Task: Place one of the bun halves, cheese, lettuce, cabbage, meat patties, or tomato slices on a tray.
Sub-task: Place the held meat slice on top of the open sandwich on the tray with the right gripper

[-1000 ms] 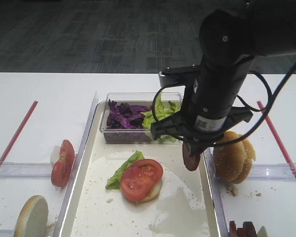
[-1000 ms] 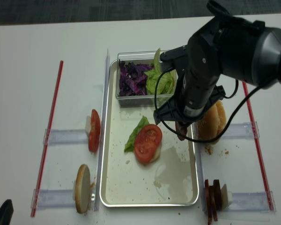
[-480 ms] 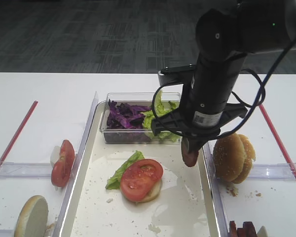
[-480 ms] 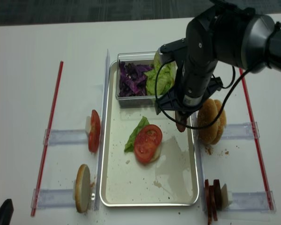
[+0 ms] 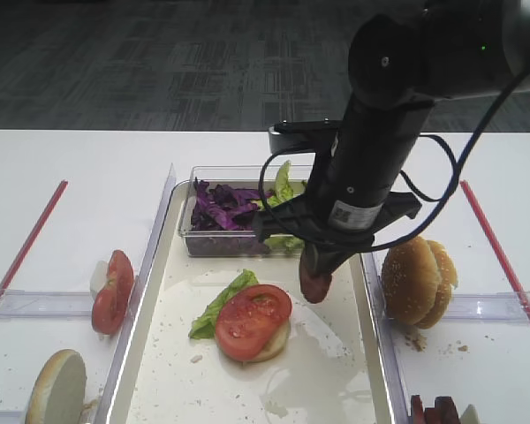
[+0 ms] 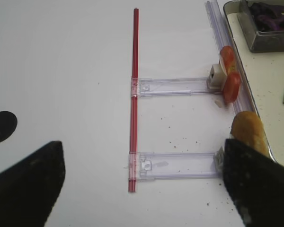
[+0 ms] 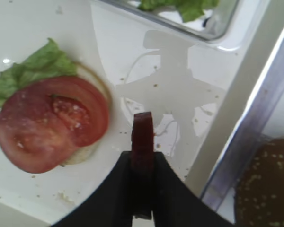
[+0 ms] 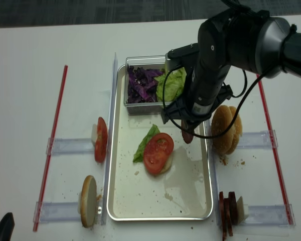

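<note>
Holding meat patty (image 7: pixel 143 137) edge-up | right hand (image 7: pixel 142 163) clenched | tray (image 8: pixel 121 211): tomato slice (image 8: pixel 158 152), lettuce (image 8: pixel 145 141)

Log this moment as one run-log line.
right gripper: shut on meat patty | position: above tray, right of tomato slice | left gripper: open, idle

White worktop (image 8: pixel 30 75), red strips (image 8: pixel 52 140) near its left and right edges, clear plastic holder rails (image 6: pixel 175 86), grey carpet (image 5: pixel 159 62) beyond its far edge
</note>
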Robot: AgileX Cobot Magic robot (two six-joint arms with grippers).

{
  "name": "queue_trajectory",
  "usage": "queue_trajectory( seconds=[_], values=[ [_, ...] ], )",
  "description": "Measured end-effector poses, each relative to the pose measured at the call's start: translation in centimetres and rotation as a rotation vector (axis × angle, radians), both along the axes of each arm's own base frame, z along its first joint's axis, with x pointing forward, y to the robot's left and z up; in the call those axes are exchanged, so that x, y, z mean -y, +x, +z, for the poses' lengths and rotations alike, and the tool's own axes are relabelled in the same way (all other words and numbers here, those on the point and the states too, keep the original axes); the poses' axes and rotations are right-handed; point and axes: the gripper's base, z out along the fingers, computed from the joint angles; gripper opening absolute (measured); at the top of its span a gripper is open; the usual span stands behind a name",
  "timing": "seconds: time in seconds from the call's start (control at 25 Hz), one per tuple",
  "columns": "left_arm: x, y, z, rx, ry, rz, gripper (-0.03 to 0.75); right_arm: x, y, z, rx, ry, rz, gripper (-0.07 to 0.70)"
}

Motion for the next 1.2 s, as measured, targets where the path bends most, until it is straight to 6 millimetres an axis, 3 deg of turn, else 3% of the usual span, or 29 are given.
queue_trajectory(
  seconds=[0.56, 0.84, 0.96, 1.2],
  values=[
    [0.0, 0.0, 0.0, 0.000, 0.000, 0.000, 0.618, -3.1, -0.6, 1.4, -0.039, 0.380, 0.077, 0.115],
    [0.0, 0.0, 0.0, 0.000, 0.000, 0.000, 0.618, -3.4, -0.7, 1.6, -0.043, 0.412, 0.089, 0.115],
    [0.0, 0.0, 0.0, 0.000, 0.000, 0.000, 0.618, -3.5, -0.6, 1.2, -0.061, 0.409, 0.092, 0.115],
    [0.0, 0.0, 0.0, 0.000, 0.000, 0.000, 0.618, -3.8, -0.2, -1.8, -0.139, 0.373, 0.083, 0.115]
  ],
)
